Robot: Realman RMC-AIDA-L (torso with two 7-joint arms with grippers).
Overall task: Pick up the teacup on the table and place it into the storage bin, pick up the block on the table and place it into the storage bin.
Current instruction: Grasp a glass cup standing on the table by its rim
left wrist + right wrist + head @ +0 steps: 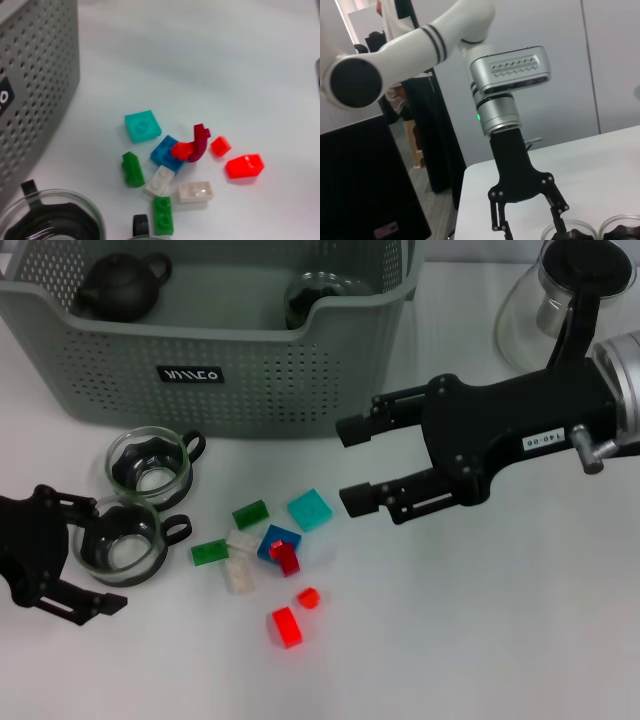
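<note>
Two glass teacups with black handles stand on the table before the storage bin: a far teacup and a near teacup. My left gripper is open, one finger over the near teacup's rim, the other outside it. Loose blocks lie to the right of the cups: teal, blue, green, white and red. My right gripper hangs open and empty above the table, past the teal block. The right wrist view shows the left gripper over the teacups. In the left wrist view the blocks lie beside the bin wall.
Inside the bin sit a dark teapot and a glass cup. A glass pitcher stands at the back right, behind my right arm. Bare white table stretches along the front and right.
</note>
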